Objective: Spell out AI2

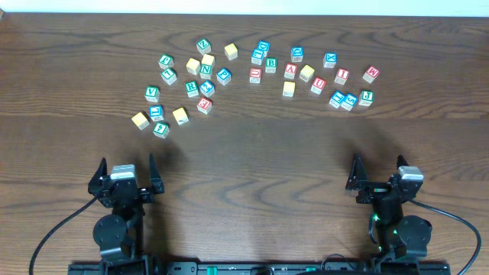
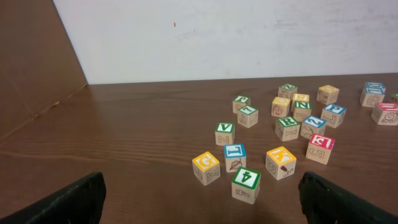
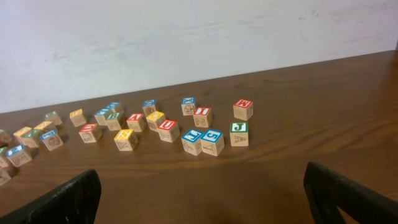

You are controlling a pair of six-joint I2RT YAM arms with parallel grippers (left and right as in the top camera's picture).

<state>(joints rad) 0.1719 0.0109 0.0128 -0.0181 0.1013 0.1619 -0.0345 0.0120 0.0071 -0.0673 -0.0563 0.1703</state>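
Observation:
The red A cube (image 1: 290, 70) lies in the right cluster at the back; it also shows in the right wrist view (image 3: 135, 120). The red I cube (image 1: 341, 76) lies further right (image 3: 202, 115). A blue-topped cube (image 1: 223, 76) in the left cluster may carry the 2 (image 2: 334, 114); its print is too small to be sure. My left gripper (image 1: 127, 163) (image 2: 202, 199) and right gripper (image 1: 378, 163) (image 3: 202, 196) are both open and empty at the near edge, well short of the cubes.
Several other letter cubes are scattered in a band across the back, among them a red U (image 1: 318, 85), a green J (image 1: 367, 97), a green 4 (image 1: 160, 129) and a yellow cube (image 1: 140, 120). A white wall stands behind the table.

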